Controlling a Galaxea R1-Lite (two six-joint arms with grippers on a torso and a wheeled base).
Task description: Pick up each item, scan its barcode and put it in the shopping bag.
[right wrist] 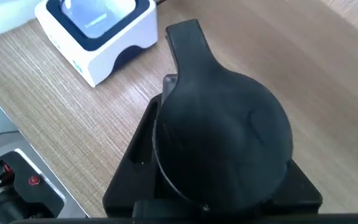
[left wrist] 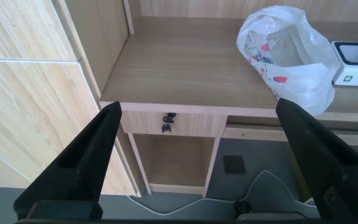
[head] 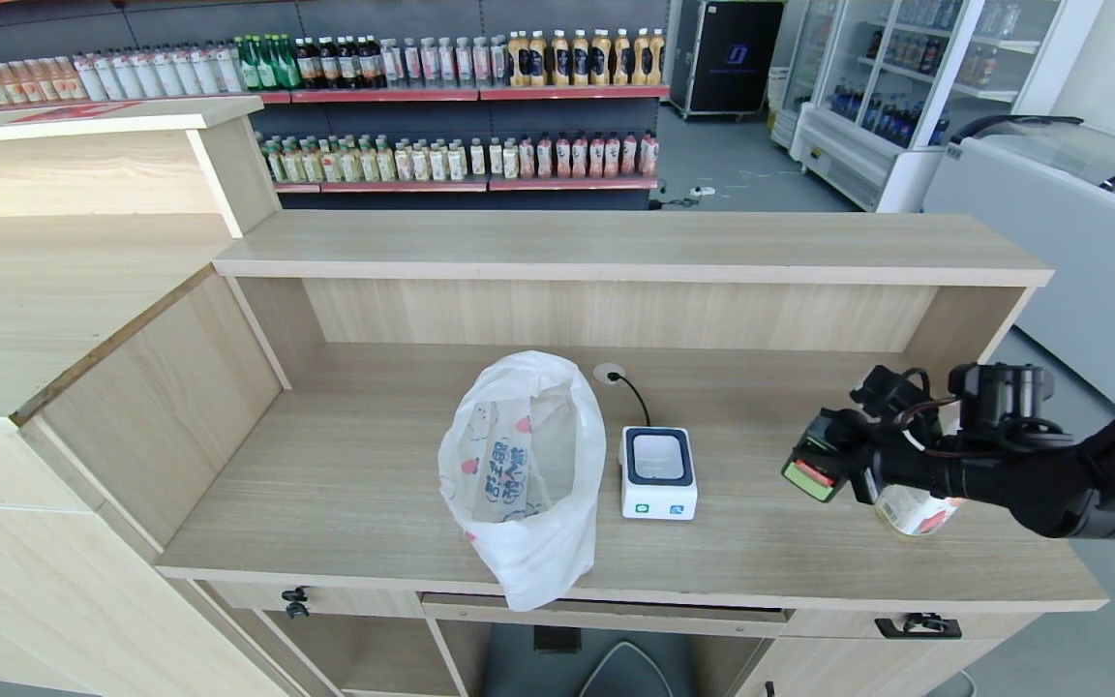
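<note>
A white shopping bag (head: 524, 474) stands open on the wooden counter (head: 345, 484), with print on it. Just to its right sits the white barcode scanner (head: 658, 471), facing up. My right gripper (head: 867, 474) hangs over the counter's right end, right of the scanner. Under it is a white jar with red print (head: 916, 511). In the right wrist view a dark round shape (right wrist: 222, 130) covers the gripper, and the scanner (right wrist: 98, 31) lies beyond. My left gripper (left wrist: 197, 155) is open and holds nothing, low in front of the counter's drawers, with the bag (left wrist: 291, 50) beyond it.
The counter has a raised back shelf (head: 616, 247) and a tall side wall (head: 180, 387) on the left. The scanner's cable (head: 630, 392) runs to a hole near the back. A green and red piece (head: 814, 474) shows at the right arm's tip. Drawer handles (head: 916, 626) sit below the front edge.
</note>
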